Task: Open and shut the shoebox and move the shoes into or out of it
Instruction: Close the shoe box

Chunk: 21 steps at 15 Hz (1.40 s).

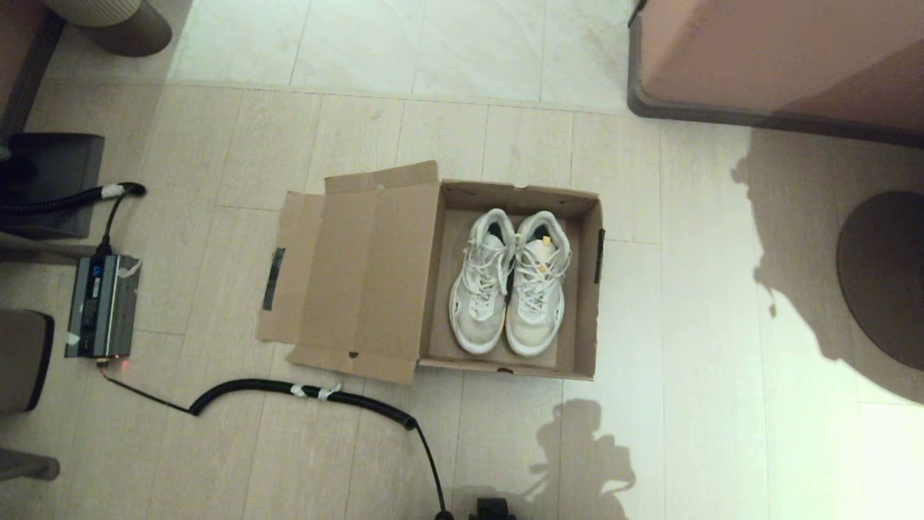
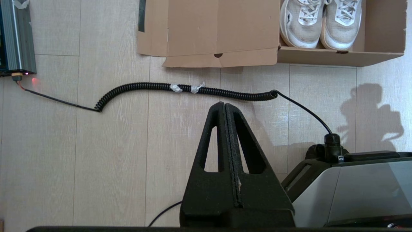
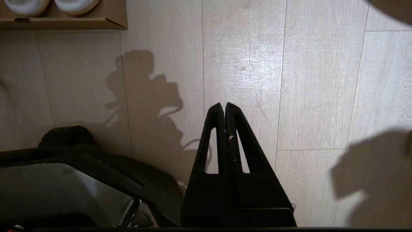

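Observation:
The brown cardboard shoebox (image 1: pixel 586 289) stands open on the floor in the head view, its hinged lid (image 1: pixel 361 274) folded flat out to the left with dark tape (image 1: pixel 273 278) on the edge flap. Both white lace-up sneakers (image 1: pixel 509 282) lie side by side inside, toes toward me, the right one with a small yellow tag (image 1: pixel 546 240). The head view shows neither arm. My left gripper (image 2: pixel 224 104) hangs shut and empty over bare floor, short of the box front (image 2: pixel 338 58). My right gripper (image 3: pixel 224 105) is shut and empty too, right of the box corner (image 3: pixel 109 21).
A black coiled cable (image 1: pixel 303 391) runs across the floor just in front of the lid, from a grey power unit (image 1: pixel 101 307) at the left. A pink-brown furniture block (image 1: pixel 779 58) stands at the back right. A round dark base (image 1: pixel 884 278) sits at the right edge.

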Available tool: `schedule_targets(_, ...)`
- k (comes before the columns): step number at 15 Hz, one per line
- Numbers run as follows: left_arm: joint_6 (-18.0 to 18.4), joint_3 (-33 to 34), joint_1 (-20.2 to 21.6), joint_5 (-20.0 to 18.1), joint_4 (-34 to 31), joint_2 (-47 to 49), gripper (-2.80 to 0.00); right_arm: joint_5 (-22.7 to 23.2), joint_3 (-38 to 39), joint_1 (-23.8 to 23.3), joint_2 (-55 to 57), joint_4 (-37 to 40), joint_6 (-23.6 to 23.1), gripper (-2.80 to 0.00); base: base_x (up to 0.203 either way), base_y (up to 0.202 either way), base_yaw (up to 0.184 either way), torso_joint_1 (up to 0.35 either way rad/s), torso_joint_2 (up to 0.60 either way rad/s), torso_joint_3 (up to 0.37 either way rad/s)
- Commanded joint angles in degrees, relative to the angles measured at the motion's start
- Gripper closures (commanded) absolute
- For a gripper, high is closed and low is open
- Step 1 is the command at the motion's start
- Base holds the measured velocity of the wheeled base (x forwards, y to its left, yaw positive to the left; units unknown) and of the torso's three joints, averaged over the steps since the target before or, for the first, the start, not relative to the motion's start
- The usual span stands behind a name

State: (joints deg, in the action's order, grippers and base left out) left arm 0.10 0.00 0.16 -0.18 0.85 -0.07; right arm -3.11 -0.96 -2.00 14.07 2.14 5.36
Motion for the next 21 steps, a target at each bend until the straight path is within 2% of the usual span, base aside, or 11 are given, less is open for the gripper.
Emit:
schedule_targets(1, 0.0, 0.4, 0.0, 0.0, 0.0, 0.1, 0.0, 0.1, 0.0, 0.3, -2.7, 0.0, -0.2, 0.0, 0.0, 0.0, 0.0, 0.0, 0.0, 0.0)
schedule_targets(3, 0.0, 0.3, 0.0, 0.0, 0.0, 0.1, 0.0, 0.3, 0.0, 0.9, -4.2, 0.1, -1.7, 0.0, 0.0, 0.0, 0.0, 0.0, 0.0, 0.0)
schedule_targets(5, 0.0, 0.4, 0.0, 0.0, 0.0, 0.1, 0.0, 0.3, 0.1, 1.1, -6.2, 0.0, -1.4, 0.0, 0.0, 0.0, 0.0, 0.0, 0.0, 0.0)
schedule_targets(8, 0.0, 0.4, 0.0, 0.0, 0.0, 0.1, 0.0, 0.3, 0.2, 1.4, -14.0, -0.2, -1.4, 0.0, 0.0, 0.0, 0.0, 0.0, 0.0, 0.0)
schedule_targets(11, 0.0, 0.4, 0.0, 0.0, 0.0, 0.1, 0.0, 0.1, 1.7, 1.6, -14.0, -4.8, 0.5, 0.0, 0.0, 0.0, 0.0, 0.0, 0.0, 0.0)
schedule_targets(21, 0.3, 0.3, 0.0, 0.0, -0.1, 0.1, 0.0, 0.1, 1.8, 1.6, -14.0, -4.9, 0.6, 0.0, 0.0, 0.0, 0.0, 0.0, 0.0, 0.0)
